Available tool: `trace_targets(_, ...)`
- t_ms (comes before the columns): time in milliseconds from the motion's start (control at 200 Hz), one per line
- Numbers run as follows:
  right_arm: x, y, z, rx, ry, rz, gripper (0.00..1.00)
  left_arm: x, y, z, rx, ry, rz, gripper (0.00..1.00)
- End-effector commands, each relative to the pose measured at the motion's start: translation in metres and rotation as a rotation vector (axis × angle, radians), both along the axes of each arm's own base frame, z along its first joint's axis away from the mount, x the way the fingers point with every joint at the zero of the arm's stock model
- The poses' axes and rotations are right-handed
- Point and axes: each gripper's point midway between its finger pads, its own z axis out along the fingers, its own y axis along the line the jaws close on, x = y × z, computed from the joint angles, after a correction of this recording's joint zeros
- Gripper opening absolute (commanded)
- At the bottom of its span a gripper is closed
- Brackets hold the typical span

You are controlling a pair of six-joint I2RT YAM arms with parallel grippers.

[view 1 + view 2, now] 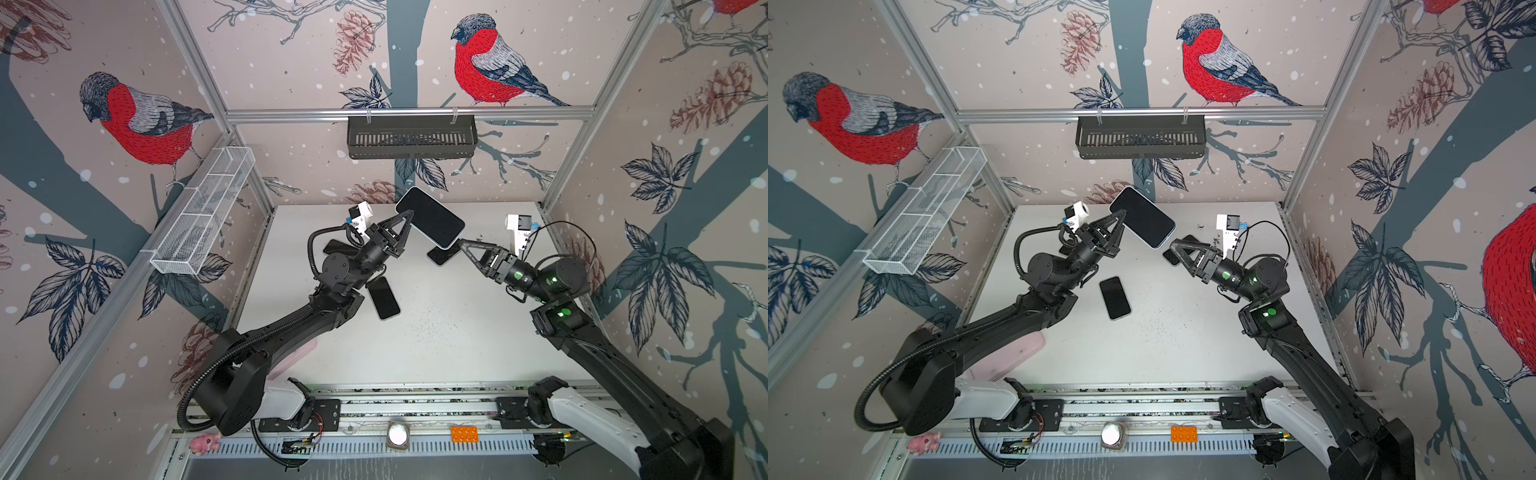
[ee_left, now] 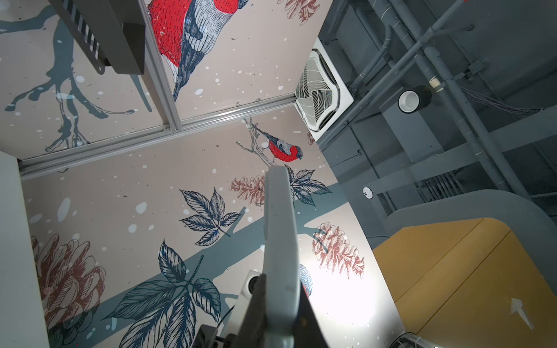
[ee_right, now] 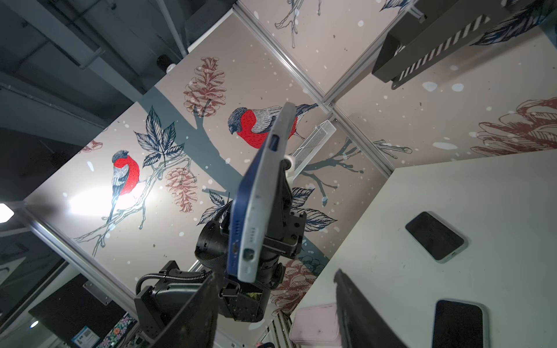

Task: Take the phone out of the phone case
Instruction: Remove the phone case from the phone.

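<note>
Left end effector (image 1: 409,219) pinches one long edge of the cased phone (image 1: 430,217) and holds it tilted in the air over the back of the surface (image 1: 457,332). Pale case (image 3: 268,192) is on the blue phone. Right end effector (image 1: 466,250) is spread and empty, tips just beside the phone's lower corner.

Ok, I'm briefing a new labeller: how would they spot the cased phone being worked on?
Start at the back of the white table. There the left end effector pinches the cased phone; unlike the phones lying flat, it is held aloft.
</note>
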Motion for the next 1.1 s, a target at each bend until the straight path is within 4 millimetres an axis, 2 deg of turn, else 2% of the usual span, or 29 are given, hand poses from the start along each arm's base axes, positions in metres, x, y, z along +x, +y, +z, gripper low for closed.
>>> trace_targets(0,-0.001,-0.002,-0.006,-0.011,-0.016,-0.025,0.62,-0.011,0.007,0.011,-0.045,-0.042,0.000,0.00)
trace_targets(275,-0.003,-0.003,-0.008,0.008,-0.004,-0.028,0.60,-0.019,0.003,0.009,-0.055,-0.053,-0.014,0.00)
trace_targets(1096,0.011,-0.003,-0.017,0.006,0.040,-0.055,0.55,-0.032,-0.009,0.012,-0.014,-0.116,-0.030,0.00)
